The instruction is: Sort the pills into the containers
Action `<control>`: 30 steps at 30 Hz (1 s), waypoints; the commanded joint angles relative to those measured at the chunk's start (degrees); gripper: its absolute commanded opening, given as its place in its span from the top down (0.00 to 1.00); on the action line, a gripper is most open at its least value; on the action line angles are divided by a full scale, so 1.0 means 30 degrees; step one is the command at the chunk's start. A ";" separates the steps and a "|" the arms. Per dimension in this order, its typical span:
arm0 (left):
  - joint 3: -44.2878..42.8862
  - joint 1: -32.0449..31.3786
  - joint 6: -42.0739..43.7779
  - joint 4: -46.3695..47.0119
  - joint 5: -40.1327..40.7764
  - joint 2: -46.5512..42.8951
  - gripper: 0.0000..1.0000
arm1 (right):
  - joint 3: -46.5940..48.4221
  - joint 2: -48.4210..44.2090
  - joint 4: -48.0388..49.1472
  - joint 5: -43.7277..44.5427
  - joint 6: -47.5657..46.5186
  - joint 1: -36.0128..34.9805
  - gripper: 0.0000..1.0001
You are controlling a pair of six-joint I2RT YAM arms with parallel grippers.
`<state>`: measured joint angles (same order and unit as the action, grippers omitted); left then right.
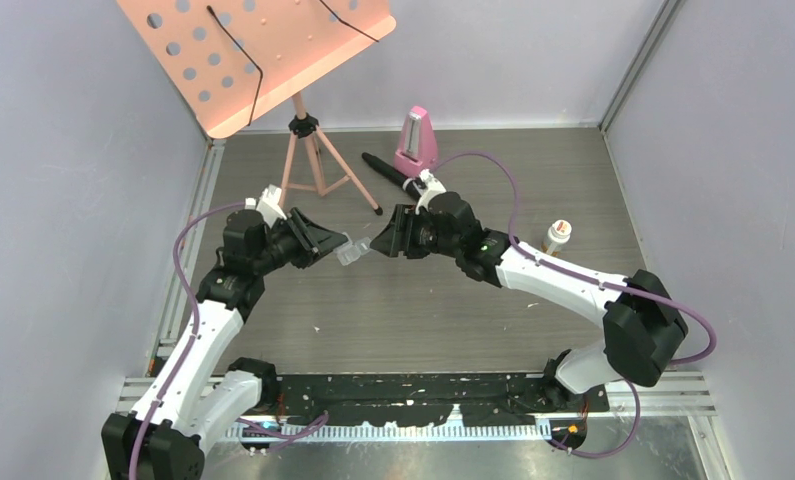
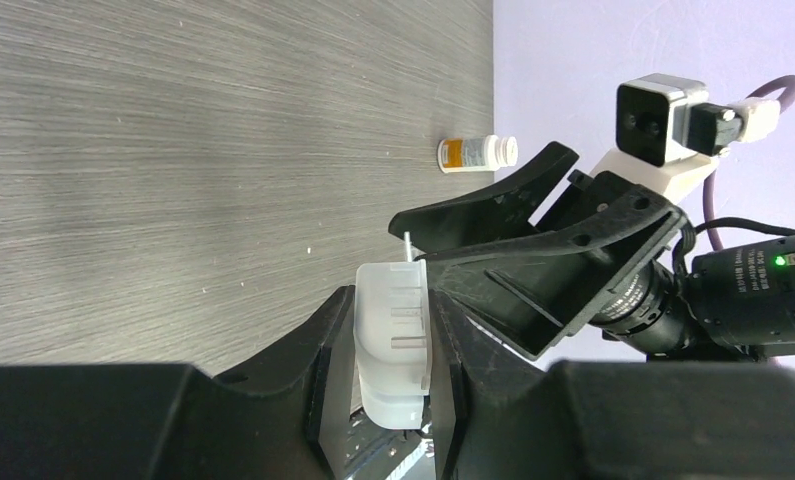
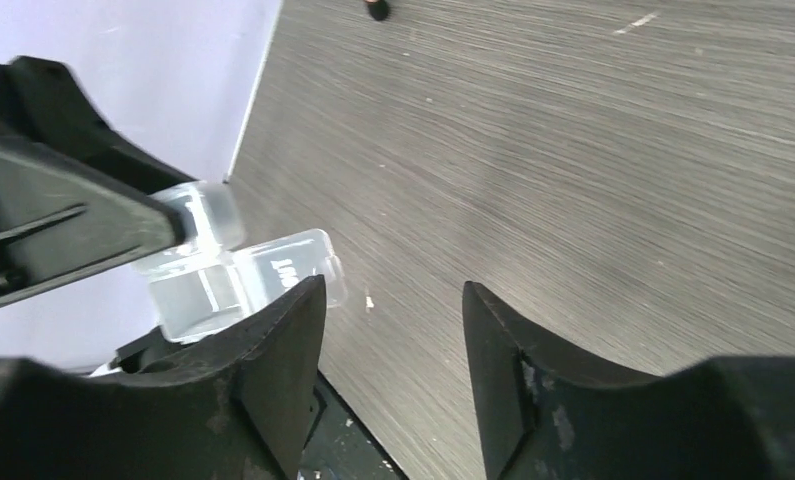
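Observation:
My left gripper is shut on the clear two-compartment pill box and holds it above the middle of the table. In the left wrist view the box sits clamped between my fingers. My right gripper is open and empty, its fingertips just right of the box, close to it. In the right wrist view the box shows beside the left finger, one lid flipped open. No pills show in any view.
A small white-capped, orange-labelled bottle stands at the right; it also shows in the left wrist view. A pink metronome, a black pen-like object and a pink music stand are at the back.

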<state>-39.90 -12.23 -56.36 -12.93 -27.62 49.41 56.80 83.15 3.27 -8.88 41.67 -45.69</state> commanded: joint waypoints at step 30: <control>0.0246 0.0396 0.2159 0.2809 -0.2388 -0.0642 1.00 | 0.0535 0.0615 0.5642 -0.7394 -0.0256 0.1106 0.55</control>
<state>-39.75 -11.51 -50.35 -9.37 -31.86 48.25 55.88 85.30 14.87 -27.57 40.10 -43.18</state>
